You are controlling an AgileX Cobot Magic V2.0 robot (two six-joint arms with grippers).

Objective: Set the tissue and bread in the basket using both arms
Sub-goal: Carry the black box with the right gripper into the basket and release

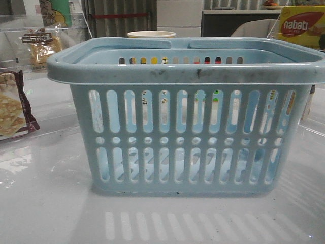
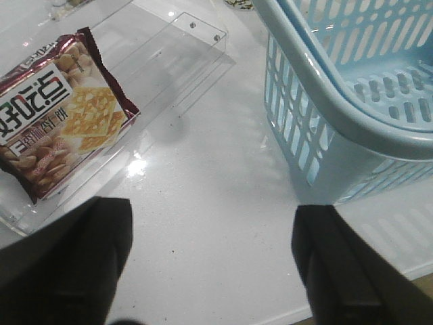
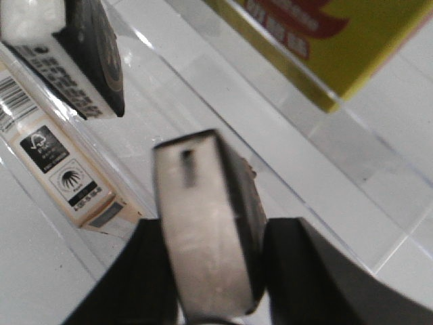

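The light-blue basket (image 1: pixel 188 76) fills the middle of the front view and stands empty; its corner shows in the left wrist view (image 2: pixel 338 101). The bread (image 1: pixel 43 48), golden in a clear packet with a dark top band, stands at the far left behind the basket. My left gripper (image 2: pixel 213 227) is open and empty over the bare table, just left of the basket's corner. My right gripper (image 3: pixel 218 233) is shut on the tissue (image 3: pixel 203 223), a small black pack with a pale face, held on edge between the fingers. Neither gripper shows in the front view.
A maroon-edged cracker packet (image 2: pixel 61 115) lies in a clear acrylic tray (image 2: pixel 183 61) left of the basket. A yellow nabati box (image 3: pixel 325 34) stands on a clear stand at the right. Another black pack (image 3: pixel 81 54) and a beige box (image 3: pixel 61 162) lie near the right gripper.
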